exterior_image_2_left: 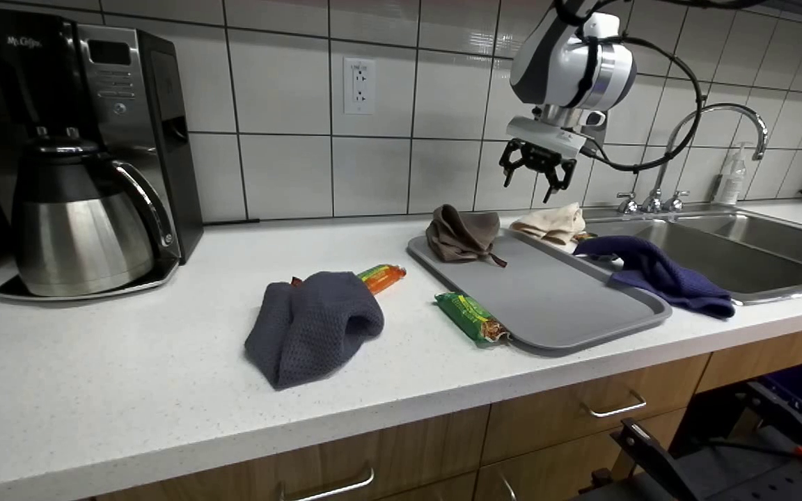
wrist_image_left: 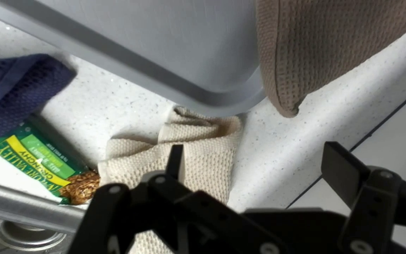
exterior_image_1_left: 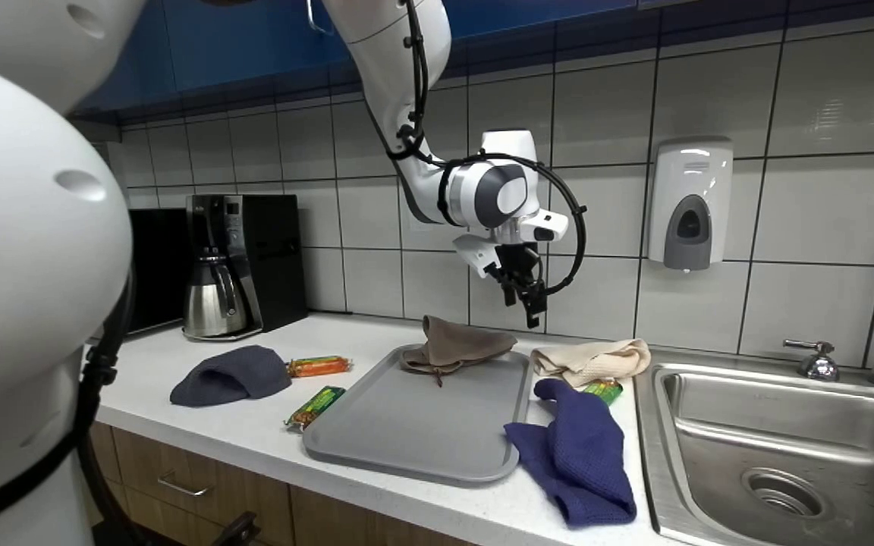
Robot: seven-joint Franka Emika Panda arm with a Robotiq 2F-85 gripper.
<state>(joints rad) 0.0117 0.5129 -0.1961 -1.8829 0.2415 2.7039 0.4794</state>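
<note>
A robot gripper (exterior_image_2_left: 528, 189) hangs in the air above a white kitchen counter (exterior_image_2_left: 164, 390), its two black fingers spread wide with nothing between them. Nearest below, as the wrist view shows, lies a crumpled cream waffle-weave cloth (wrist_image_left: 206, 165), on the counter close against the corner of a grey tray (exterior_image_1_left: 422, 425). At that same end of the tray a brown waffle-weave cloth (exterior_image_1_left: 460, 349) sits bunched, part of it spilling past the rim.

A little farther out, a green Nature Valley Crunchy granola bar (wrist_image_left: 44, 162) lies between the cream cloth and a dark blue cloth (exterior_image_1_left: 589, 455), which reaches the tray's edge with one corner and rests next to a stainless-steel sink (exterior_image_1_left: 653, 462).

Across the tray, another green granola bar (exterior_image_2_left: 470, 316) lies just beside the rim. Beyond it an orange-wrapped bar (exterior_image_2_left: 381, 278) shows past a slate-grey cloth (exterior_image_2_left: 314, 330) — under it or behind it, I cannot tell. Farthest off stands a Mr. Coffee machine (exterior_image_2_left: 147, 125) with a steel carafe (exterior_image_2_left: 84, 236).

As the work stands, only the brown cloth of the four is clearly on the tray; the three bars lie outside it, and nothing is lifted.
</note>
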